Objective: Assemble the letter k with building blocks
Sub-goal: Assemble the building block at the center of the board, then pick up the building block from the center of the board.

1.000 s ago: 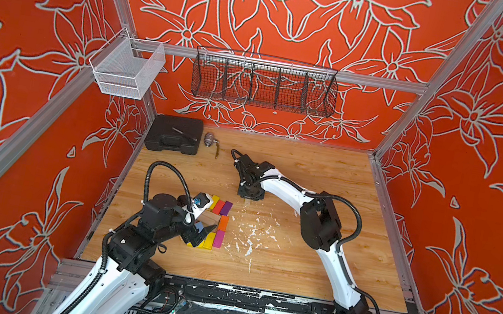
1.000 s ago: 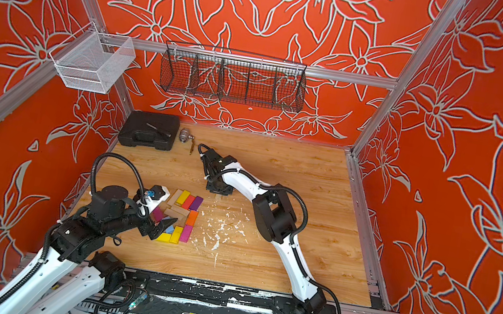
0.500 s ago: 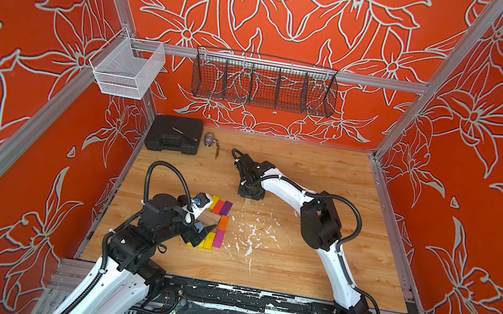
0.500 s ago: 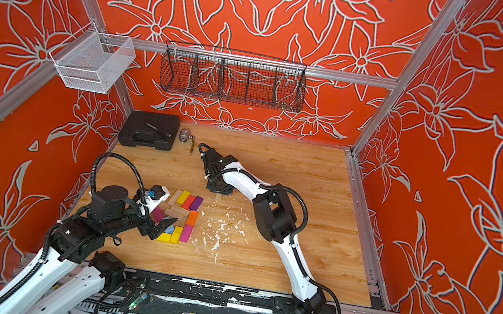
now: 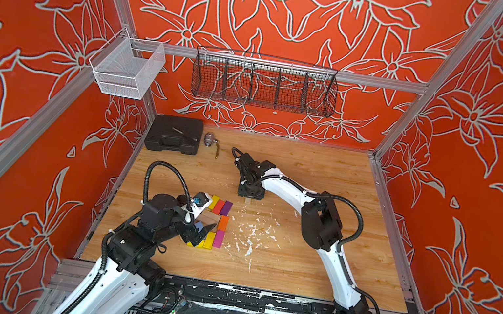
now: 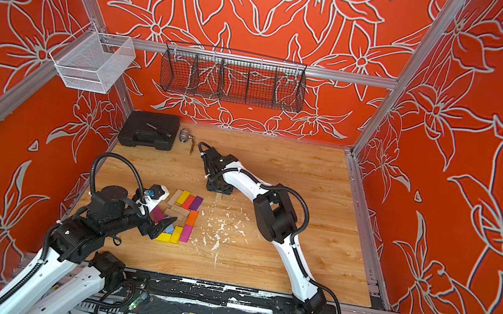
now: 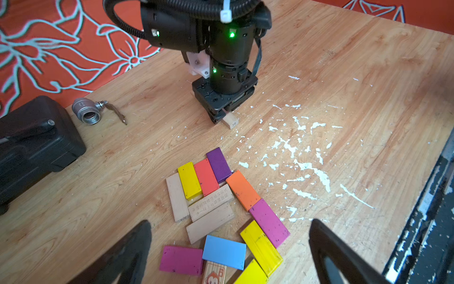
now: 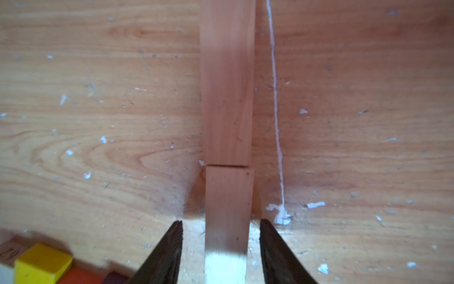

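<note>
The right tool point(image 8: 221, 223) has just let go. Its jaws, pinched shut a moment ago, now stand part-way open, with a sliver of worktop point(image 8: 98, 147) showing on each side of the plain wood block point(image 8: 228, 209) between them. That block rests on the worktop, butted end to end against a second plain block point(image 8: 227, 86), the two in one straight line. I take this line for the K's upright stroke, now set down and released; the slanted arms are not yet laid. The tool straddles the block's near end and seems to touch neither side. The left tool point(image 7: 231, 221) is spread wide and empty above the remaining blocks point(image 7: 242, 190), which lie in a loose cluster apart from the line.
</note>
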Controlling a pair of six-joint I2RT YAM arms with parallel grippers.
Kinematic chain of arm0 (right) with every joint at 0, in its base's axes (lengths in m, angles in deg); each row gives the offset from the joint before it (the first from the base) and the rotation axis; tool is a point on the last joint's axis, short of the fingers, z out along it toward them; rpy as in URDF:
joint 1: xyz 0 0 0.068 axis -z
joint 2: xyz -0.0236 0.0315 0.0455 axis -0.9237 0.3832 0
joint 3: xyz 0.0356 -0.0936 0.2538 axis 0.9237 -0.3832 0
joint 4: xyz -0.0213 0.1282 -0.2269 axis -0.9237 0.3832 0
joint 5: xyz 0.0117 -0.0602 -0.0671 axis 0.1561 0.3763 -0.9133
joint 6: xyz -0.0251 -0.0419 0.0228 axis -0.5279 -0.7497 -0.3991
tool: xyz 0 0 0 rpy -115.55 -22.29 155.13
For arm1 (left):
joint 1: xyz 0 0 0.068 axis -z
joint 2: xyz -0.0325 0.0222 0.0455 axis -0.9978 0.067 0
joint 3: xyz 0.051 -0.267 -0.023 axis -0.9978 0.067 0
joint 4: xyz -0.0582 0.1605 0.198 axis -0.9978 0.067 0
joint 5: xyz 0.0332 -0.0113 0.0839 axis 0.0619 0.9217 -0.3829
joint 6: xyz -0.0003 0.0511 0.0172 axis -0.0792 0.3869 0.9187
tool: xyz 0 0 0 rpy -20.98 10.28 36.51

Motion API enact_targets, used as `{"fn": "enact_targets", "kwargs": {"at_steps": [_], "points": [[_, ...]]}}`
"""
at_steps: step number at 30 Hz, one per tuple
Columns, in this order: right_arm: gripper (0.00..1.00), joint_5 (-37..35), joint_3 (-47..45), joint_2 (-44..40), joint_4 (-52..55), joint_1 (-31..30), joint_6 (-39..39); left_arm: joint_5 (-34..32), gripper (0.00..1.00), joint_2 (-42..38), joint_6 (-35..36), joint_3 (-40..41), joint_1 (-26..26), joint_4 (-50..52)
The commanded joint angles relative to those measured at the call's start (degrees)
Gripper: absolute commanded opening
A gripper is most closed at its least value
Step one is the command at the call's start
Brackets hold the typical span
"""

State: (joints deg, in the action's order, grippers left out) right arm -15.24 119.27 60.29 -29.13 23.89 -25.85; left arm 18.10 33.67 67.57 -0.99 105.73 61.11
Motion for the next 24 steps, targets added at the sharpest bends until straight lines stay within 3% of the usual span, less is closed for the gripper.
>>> {"fn": "enact_targets", "kwargs": {"at_steps": [1, 7, 13, 16, 18, 24], "points": [[0.56, -0.7, -4.3, -10.1, -0.6, 0.4, -1.0, -5.6, 0.97, 1.0, -5.3, -0.8, -0.1, -2.1], [0.63, -3.6, -23.6, -31.2, -9.0, 2.0, -2.5, -15.2, 0.98, 12.7, -20.9, -10.6, -0.1, 4.5], [0.75, -8.7, -40.8, -54.7, -17.3, 2.5, -8.8, -18.9, 0.71, 30.8, -34.8, -22.3, 0.1, 15.9], [0.88, -8.9, -48.5, -65.8, -21.5, 2.4, -11.9, -20.2, 0.61, 37.0, -36.8, -25.1, -0.1, 18.4], [0.91, -5.6, -52.8, -72.6, -24.6, 2.5, -15.7, -19.4, 0.59, 40.4, -36.3, -26.5, -0.9, 19.2], [0.98, 4.0, -57.8, -84.1, -26.7, 2.5, -20.6, -9.4, 0.47, 51.5, -31.8, -29.9, -8.2, 21.5]]}}
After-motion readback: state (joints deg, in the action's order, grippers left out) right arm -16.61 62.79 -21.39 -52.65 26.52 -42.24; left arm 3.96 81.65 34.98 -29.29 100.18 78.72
